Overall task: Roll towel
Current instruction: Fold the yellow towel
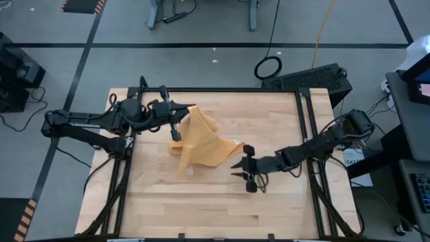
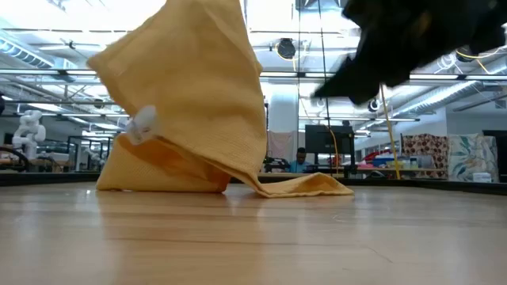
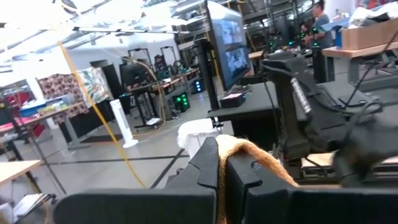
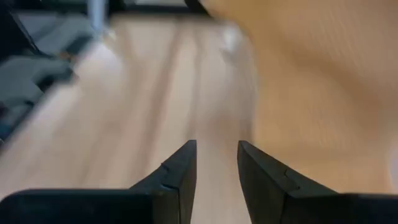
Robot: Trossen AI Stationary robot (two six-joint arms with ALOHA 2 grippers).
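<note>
The mustard-yellow towel (image 1: 196, 142) hangs bunched from my left gripper (image 1: 176, 132) at the table's far left, its lower part resting on the wood (image 2: 238, 184). Its white tag (image 2: 141, 120) shows in the low view. My left gripper is shut on the towel (image 3: 249, 155). My right gripper (image 1: 238, 166) is open and empty just right of the towel's spread end, above the table; the towel fills the right side of its wrist view (image 4: 311, 81). My left gripper pinches a bunched fold of the towel (image 3: 231, 147) between its two fingers; the cloth runs out over the fingertips. That part is lifted above the table, and the rest hangs slack down to the lower end (image 2: 301, 187) lying on the wood.
The wooden tabletop (image 1: 201, 202) has free room toward its near edge and right side. A black frame (image 1: 306, 121) borders the table. Beyond the table, the room shows desks, monitors and a person (image 2: 299, 161) far off.
</note>
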